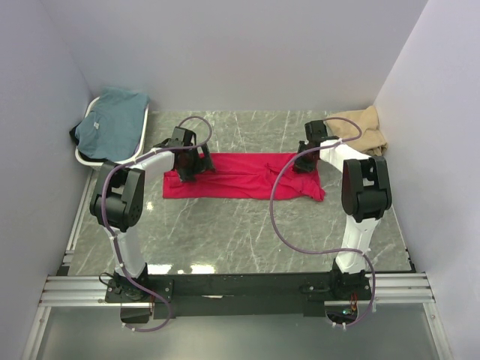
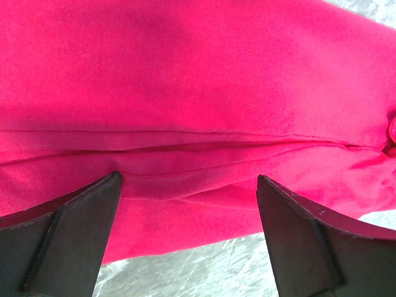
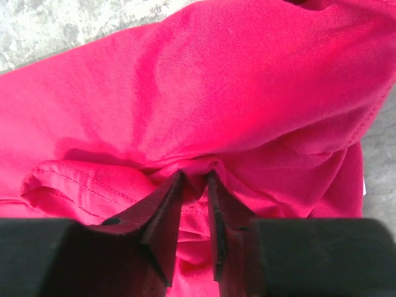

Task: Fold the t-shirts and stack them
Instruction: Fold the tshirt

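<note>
From the top camera I cannot see the fingertips of the right end effector (image 1: pixel 306 161); they are masked by its own wrist above the red t-shirt (image 1: pixel 247 184). The teal t-shirt (image 1: pixel 112 120) hides most of the basket (image 1: pixel 139 139), leaving only rim, and the right arm (image 1: pixel 352 161) covers the tan t-shirt's (image 1: pixel 367 124) near edge. In both wrist views the red cloth runs off the frame edges, so I cannot tell its outline.

Left arm (image 1: pixel 120 199): stretched forward and inward, elbow raised, wrist tipped down.
Left gripper (image 2: pixel 189 179): jaws spread wide, tips low over the red shirt (image 2: pixel 198 80).
Right arm (image 1: pixel 365 187): stretched forward, forearm angled inward.
Right gripper (image 3: pixel 193 176): fingers nearly together, pinching a fold of the red shirt.
</note>
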`<state>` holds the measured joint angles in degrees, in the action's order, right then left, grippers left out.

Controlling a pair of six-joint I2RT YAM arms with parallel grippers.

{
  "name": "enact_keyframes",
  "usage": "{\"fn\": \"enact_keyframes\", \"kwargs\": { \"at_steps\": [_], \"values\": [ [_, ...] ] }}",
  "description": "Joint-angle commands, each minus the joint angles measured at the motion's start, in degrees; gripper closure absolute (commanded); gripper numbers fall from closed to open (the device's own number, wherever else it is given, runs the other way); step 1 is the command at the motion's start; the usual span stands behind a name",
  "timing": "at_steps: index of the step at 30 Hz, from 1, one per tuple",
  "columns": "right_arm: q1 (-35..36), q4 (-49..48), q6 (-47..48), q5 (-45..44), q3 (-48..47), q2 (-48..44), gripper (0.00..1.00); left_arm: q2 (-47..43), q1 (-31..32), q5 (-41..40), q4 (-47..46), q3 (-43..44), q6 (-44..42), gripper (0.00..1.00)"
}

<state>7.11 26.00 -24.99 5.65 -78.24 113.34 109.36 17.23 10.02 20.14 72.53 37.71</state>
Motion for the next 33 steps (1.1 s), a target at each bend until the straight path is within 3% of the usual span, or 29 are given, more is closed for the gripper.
{"fn": "enact_keyframes", "kwargs": {
  "at_steps": [1,4,13,25,26,27,31,33],
  "values": [
    [-0.43,-1.74,0.47,0.41,0.45,-0.49,0.83,1.29,0.26,1.40,-0.01,1.30,-1.24,0.03],
    [-0.52,-2.27,0.91,1.72,0.37,-1.28,1.00,1.29,0.34,1.32,-0.10,1.21,-1.24,0.03],
    [-0.35,0.28,1.88,3.93,-6.13,-4.18,1.00,1.56,0.34,2.02,-0.54,1.56,-0.98,0.03],
    [-0.26,1.51,0.74,4.02,-15.89,4.16,0.96,1.47,0.34,1.67,-0.28,1.65,-1.24,0.03],
    [-0.26,1.34,0.39,3.67,-17.20,5.30,0.91,1.47,0.34,1.67,-0.28,1.56,-1.15,0.03],
    [-0.17,1.86,0.30,3.49,-18.17,5.92,0.79,1.56,0.34,1.67,-0.19,1.56,-1.15,0.03],
    [-0.44,2.65,0.30,0.87,-21.43,8.30,0.70,1.29,0.34,1.23,0.07,1.30,-1.24,0.03],
    [-0.87,2.91,0.73,0.50,-22.92,9.00,0.60,1.21,0.34,1.05,0.16,1.30,-1.33,0.03]
  ]
}}
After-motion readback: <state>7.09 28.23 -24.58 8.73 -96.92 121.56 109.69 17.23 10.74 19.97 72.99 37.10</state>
